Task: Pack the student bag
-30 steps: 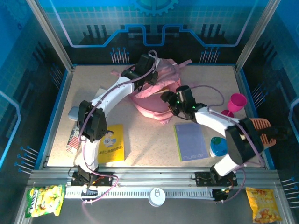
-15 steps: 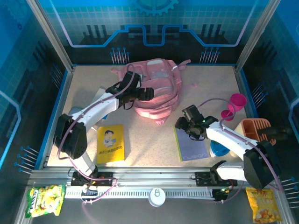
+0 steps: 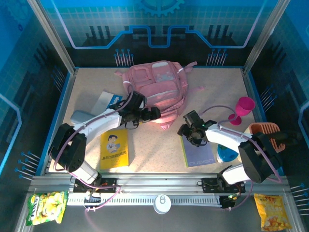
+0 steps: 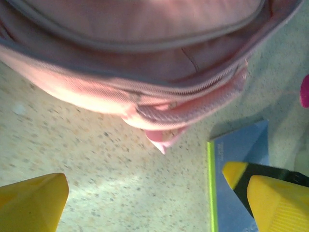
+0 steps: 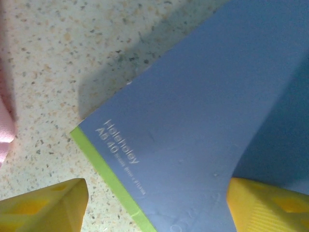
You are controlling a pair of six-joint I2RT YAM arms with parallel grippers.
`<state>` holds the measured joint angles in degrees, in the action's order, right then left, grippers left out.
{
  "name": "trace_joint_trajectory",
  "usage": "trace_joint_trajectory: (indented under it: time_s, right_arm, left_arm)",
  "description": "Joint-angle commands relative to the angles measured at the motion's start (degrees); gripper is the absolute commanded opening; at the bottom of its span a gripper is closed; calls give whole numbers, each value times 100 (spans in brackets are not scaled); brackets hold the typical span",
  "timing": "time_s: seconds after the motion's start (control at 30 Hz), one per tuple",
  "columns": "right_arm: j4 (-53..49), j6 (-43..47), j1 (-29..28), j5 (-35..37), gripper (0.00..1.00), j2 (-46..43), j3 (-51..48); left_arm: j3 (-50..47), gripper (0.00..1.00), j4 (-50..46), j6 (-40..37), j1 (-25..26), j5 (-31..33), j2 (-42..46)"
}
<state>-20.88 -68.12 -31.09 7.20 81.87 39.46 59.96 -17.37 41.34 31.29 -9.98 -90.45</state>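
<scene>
The student bag [image 3: 157, 87] lies at the back middle of the table, a large pink backpack with zip pockets facing up. Its lower edge and zip fill the top of the left wrist view [image 4: 145, 58]. My left gripper [image 3: 154, 114] hovers just in front of the bag's near edge, open with nothing between its yellow fingers [image 4: 34, 200]. My right gripper [image 3: 185, 131] is open over the top left corner of a blue notebook [image 3: 198, 147] with a green spine. The notebook [image 5: 193, 121] lies flat between its spread fingers [image 5: 43, 208], and a sliver of the bag [image 5: 4, 125] shows at the left.
A yellow book [image 3: 114, 148] lies near the front left. A blue-white packet [image 3: 108, 100] and a grey pouch [image 3: 79, 117] sit at the left. At the right stand a magenta goblet [image 3: 244, 107], an orange holder [image 3: 265, 135] and a blue round object [image 3: 226, 152].
Both arms have drawn back from the bag towards the near side. The left gripper came off the bag's top to its front edge. The right gripper moved over the notebook.
</scene>
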Motion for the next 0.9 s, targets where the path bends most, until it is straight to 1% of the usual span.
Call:
trace_joint_trajectory:
  time_s: [0.0, 0.07, 0.2, 0.33, 0.43, 0.57, 0.63, 0.73, 0.8, 0.87]
  right_arm:
    - [637, -770, -81, -282, 76, 157, -273]
    - [1015, -905, -73, -430, 75, 261, -326]
    - [1017, -723, -52, -499, 74, 286, -27]
    - [414, -157, 35, -126, 73, -76, 238]
    - [17, 370, 213, 87, 70, -324, 244]
    - [-645, 795, 381, 635, 70, -542, 183]
    - [-725, 914, 536, 724, 71, -669, 53]
    - [-664, 1055, 835, 468, 72, -770, -193]
    - [-656, 1136, 868, 343, 72, -784, -249]
    - [-663, 1135, 837, 210, 72, -743, -281]
  left_arm:
    - [-299, 94, 426, 734, 294, -320, 140]
    - [-434, 92, 644, 977, 467, -341, 87]
    - [-510, 85, 872, 1325, 704, -412, -86]
    - [-510, 78, 1112, 1567, 954, -523, -355]
    - [-347, 71, 1002, 1597, 1068, -549, -594]
    - [-117, 67, 966, 1603, 1214, -692, -966]
    - [6, 66, 920, 1597, 1257, -767, -1134]
    - [123, 65, 928, 1627, 1295, -858, -1326]
    - [185, 63, 928, 1648, 1309, -929, -1440]
    - [235, 57, 966, 1692, 1322, -995, -1561]
